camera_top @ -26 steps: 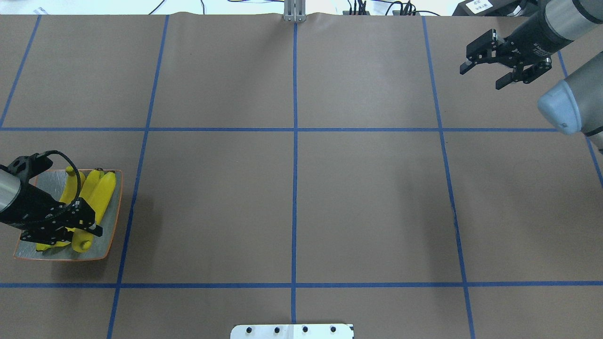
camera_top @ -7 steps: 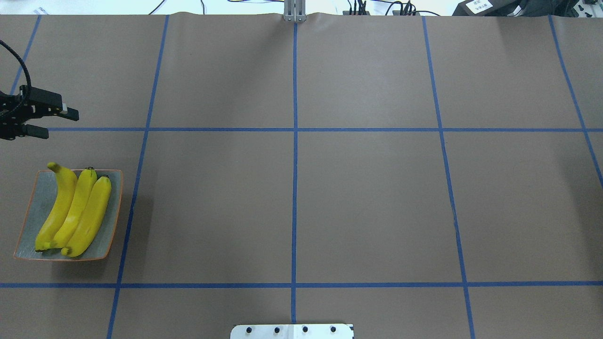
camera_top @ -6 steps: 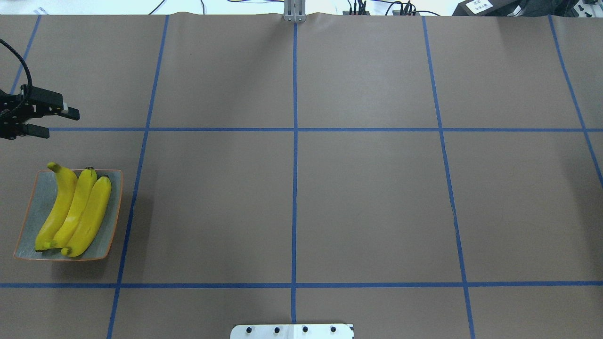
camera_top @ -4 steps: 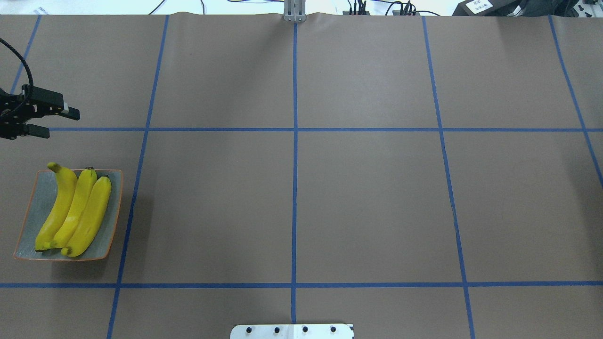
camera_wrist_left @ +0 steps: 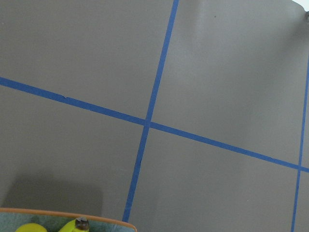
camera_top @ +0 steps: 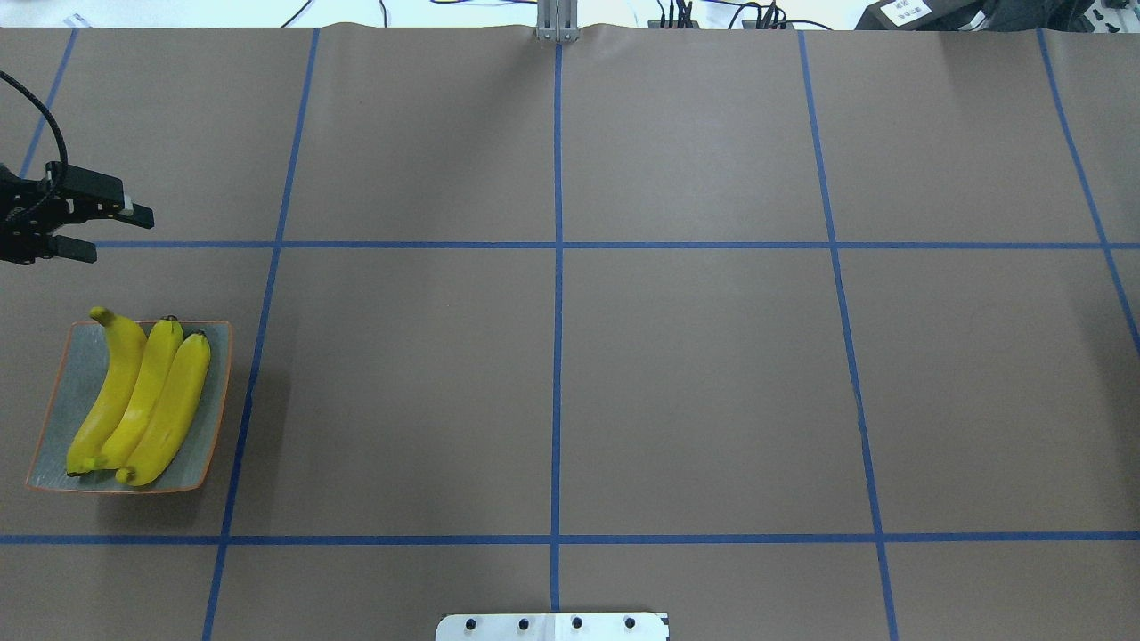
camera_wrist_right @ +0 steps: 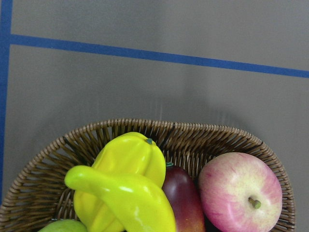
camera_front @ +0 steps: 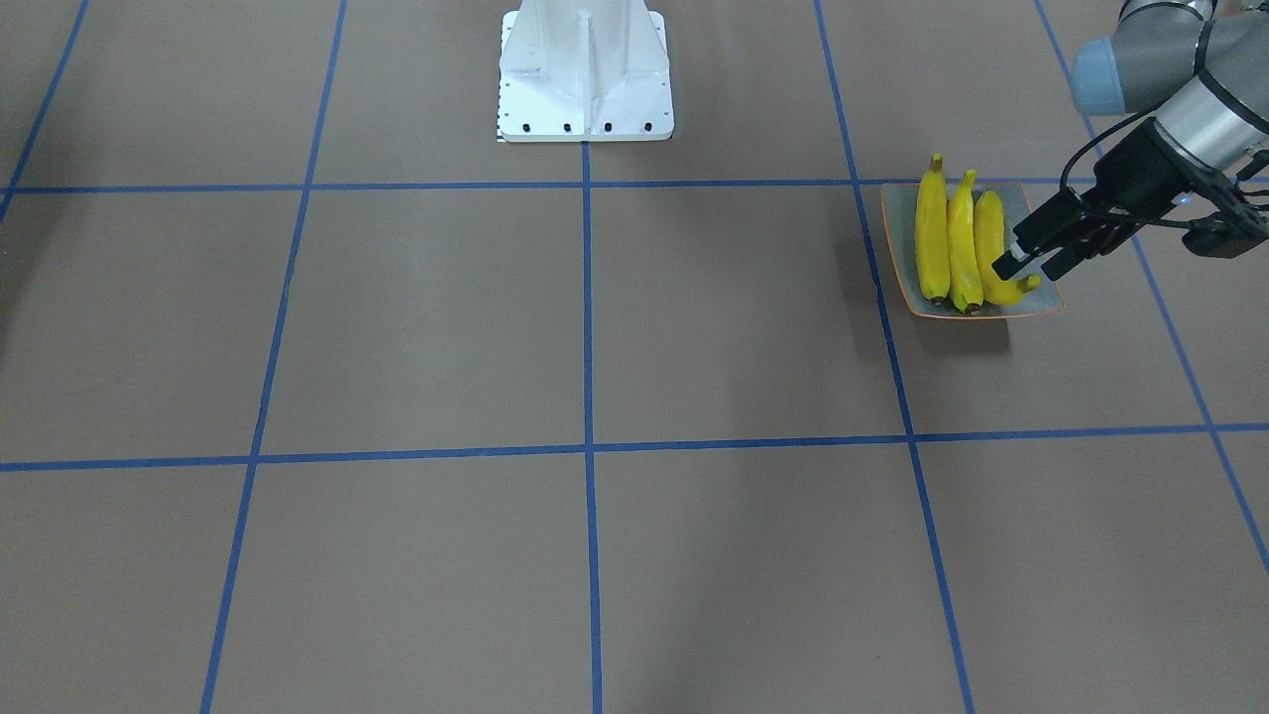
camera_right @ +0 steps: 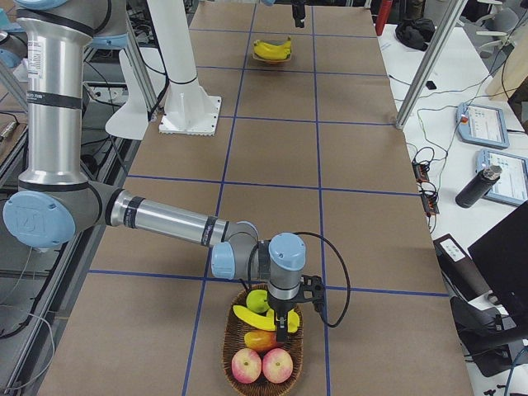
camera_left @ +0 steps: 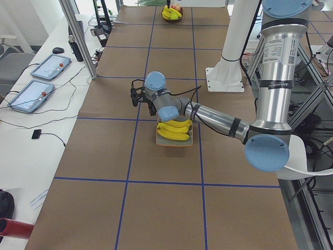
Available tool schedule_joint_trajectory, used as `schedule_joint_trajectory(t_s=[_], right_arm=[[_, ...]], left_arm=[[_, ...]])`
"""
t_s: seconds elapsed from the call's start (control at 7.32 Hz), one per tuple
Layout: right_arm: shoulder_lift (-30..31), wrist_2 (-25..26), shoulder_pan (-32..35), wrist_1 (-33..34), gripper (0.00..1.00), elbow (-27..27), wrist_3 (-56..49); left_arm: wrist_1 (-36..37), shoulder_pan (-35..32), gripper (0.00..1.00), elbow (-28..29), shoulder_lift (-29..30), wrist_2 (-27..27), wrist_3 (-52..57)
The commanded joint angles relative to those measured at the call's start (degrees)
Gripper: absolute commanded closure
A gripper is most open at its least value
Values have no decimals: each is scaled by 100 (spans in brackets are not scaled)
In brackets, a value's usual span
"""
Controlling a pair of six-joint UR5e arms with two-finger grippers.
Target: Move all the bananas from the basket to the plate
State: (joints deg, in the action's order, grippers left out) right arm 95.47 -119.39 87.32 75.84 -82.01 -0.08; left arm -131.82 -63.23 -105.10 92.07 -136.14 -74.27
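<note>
Three yellow bananas (camera_top: pixel 142 401) lie side by side on the square grey-green plate (camera_top: pixel 80 356) at the table's left; they also show in the front view (camera_front: pixel 952 238) on the plate (camera_front: pixel 897 228). My left gripper (camera_top: pixel 111 233) is open and empty, beyond the plate and apart from it; it also shows in the front view (camera_front: pixel 1029 268). A fourth banana (camera_wrist_right: pixel 130 198) lies in the wicker basket (camera_wrist_right: pixel 203 135). My right gripper (camera_right: pixel 282 323) hangs over that basket (camera_right: pixel 233 351), above the banana (camera_right: pixel 252 315). It is open.
The basket also holds a pink apple (camera_wrist_right: pixel 240 191), a dark red fruit (camera_wrist_right: pixel 181 198), a yellow fruit (camera_wrist_right: pixel 128 159) and a green one. The white robot base (camera_front: pixel 585 69) stands at mid-table on the robot's side. A side table with tablets (camera_left: pixel 31 94) stands along the table's far side.
3.6 s ago my left gripper was over the plate; it has since withdrawn beyond it, open, and barely moved in the last second. The right arm has left the overhead view.
</note>
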Motion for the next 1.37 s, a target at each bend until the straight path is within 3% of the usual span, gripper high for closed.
schedule_joint_trajectory(t_s=[0.0,0.55,0.68,0.82,1.23], right_arm=[[-2,-22,-214,1,0,44,-1],[-37,-22,-339,1,2,377,-306],[-46,-22,-339,1,6,396,-308],[-63,-31,-339,1,20,405,-300],[-151,-40,-339,10,98,413,-273]], left_arm=[[-1,4,0,15,21,0,0],[-1,4,0,24,30,0,0],[-1,4,0,24,30,0,0],[-1,4,0,15,30,0,0],[-10,4,0,-2,30,0,0]])
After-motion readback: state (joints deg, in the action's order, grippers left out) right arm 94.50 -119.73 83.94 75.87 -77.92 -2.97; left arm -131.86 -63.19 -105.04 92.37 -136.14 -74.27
